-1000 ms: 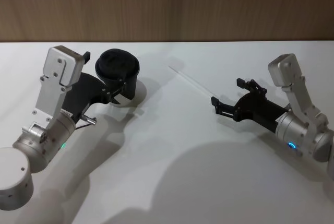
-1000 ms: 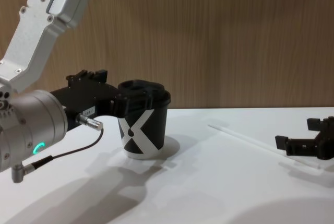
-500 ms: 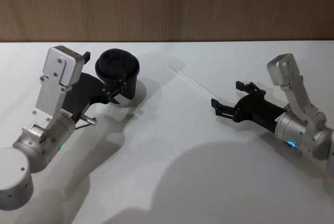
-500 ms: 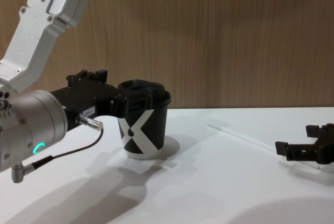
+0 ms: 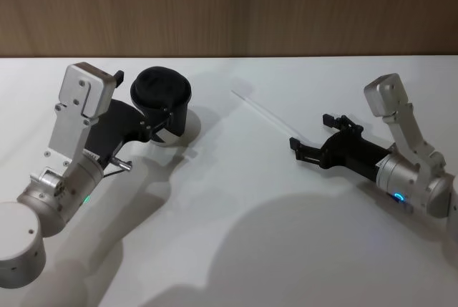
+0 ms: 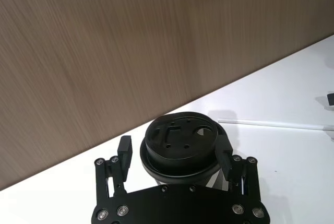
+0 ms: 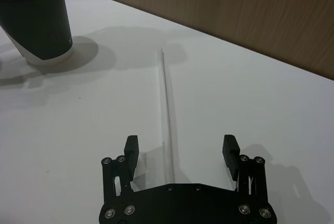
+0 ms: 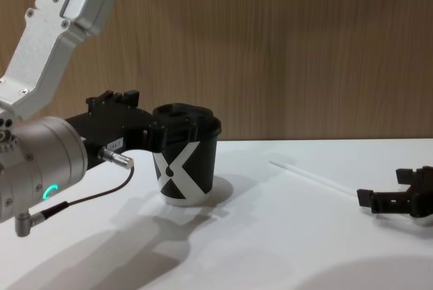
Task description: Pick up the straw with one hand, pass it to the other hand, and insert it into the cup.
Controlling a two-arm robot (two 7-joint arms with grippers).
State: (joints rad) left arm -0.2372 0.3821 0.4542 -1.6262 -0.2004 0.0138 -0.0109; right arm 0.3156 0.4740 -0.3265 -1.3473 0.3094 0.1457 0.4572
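- Right gripper (image 7: 180, 141) has sunk closer to the table (image 5: 236, 200); jaws wide open, straddling the near end of the straw (image 7: 166, 93), which lies flat, well apart from the cup (image 8: 184, 161).
- Left gripper (image 6: 175, 148): jaws spread either side of the cup's lid.
- Risk: the straw is thin and off-centre, so closing may roll it clear, or the fingertips may scrape the table.

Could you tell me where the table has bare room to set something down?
The widest bare patch is the table's front middle, between the arms. Another lies between the cup and the straw. It is crowded where the left tool flanks the cup and where the open right tool straddles the straw's end.
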